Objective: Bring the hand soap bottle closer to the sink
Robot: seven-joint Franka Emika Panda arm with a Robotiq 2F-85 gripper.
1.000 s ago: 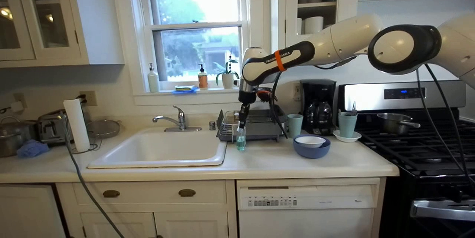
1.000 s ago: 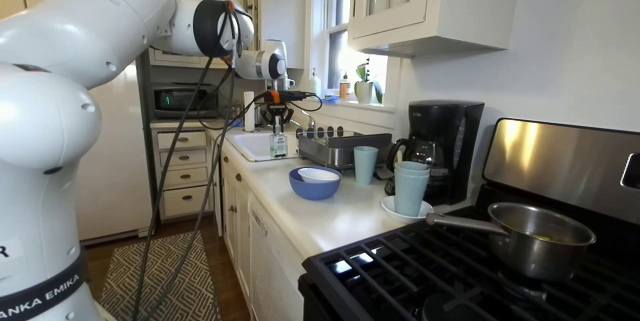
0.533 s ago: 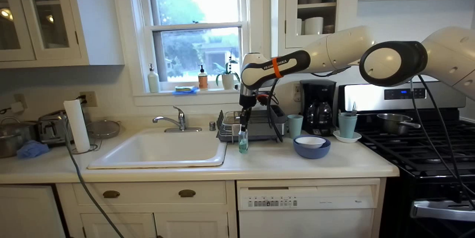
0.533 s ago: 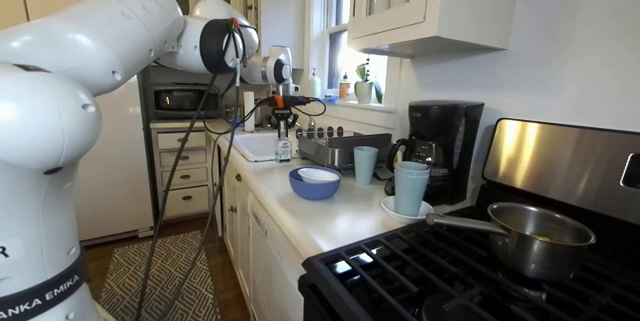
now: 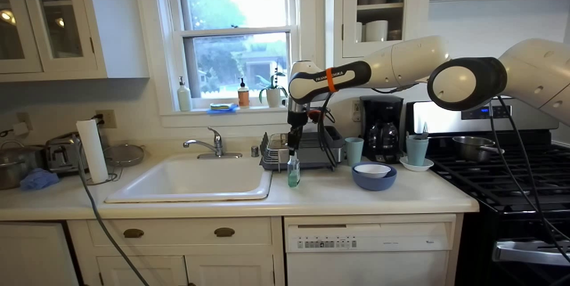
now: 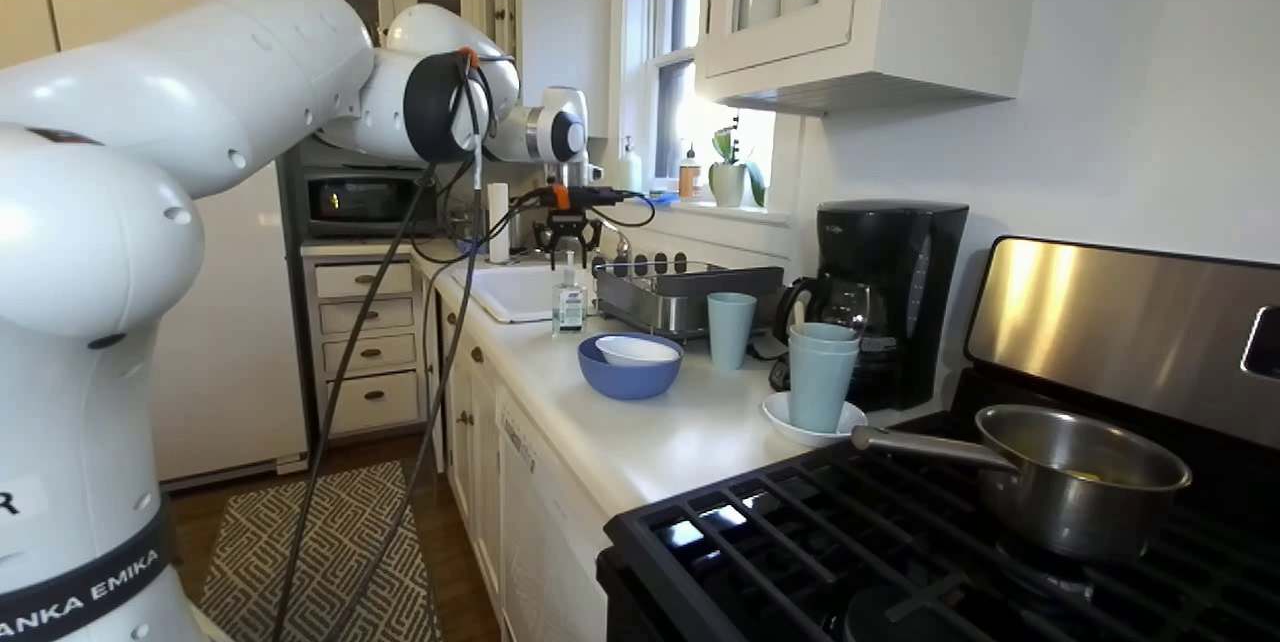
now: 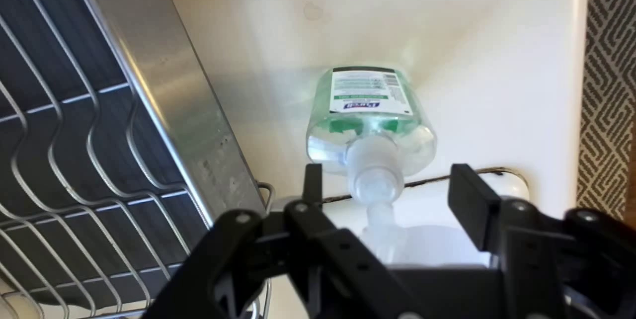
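The hand soap bottle (image 5: 293, 175), translucent green with a pale pump top, stands upright on the counter just beside the sink (image 5: 196, 174). It shows in both exterior views (image 6: 570, 308). In the wrist view the bottle (image 7: 370, 90) has its label facing up toward the camera. My gripper (image 7: 385, 185) is open over it, fingers on either side of the pump with a gap on both sides. From outside, the gripper (image 6: 570, 260) sits right above the bottle's top. A corner of the sink (image 7: 507, 185) appears behind the right finger.
A dark wire dish rack (image 5: 307, 152) stands close behind the bottle. Farther along the counter are a blue bowl (image 5: 374, 181) with a white bowl inside, a teal cup (image 5: 354, 151) and the coffee maker (image 5: 381, 128). The counter's front edge (image 7: 579, 85) runs nearby.
The bottle, earlier between the closed fingers, has come down onto the counter and slightly away from the sink. The fingers have since spread apart, and the gripper has risen a little.
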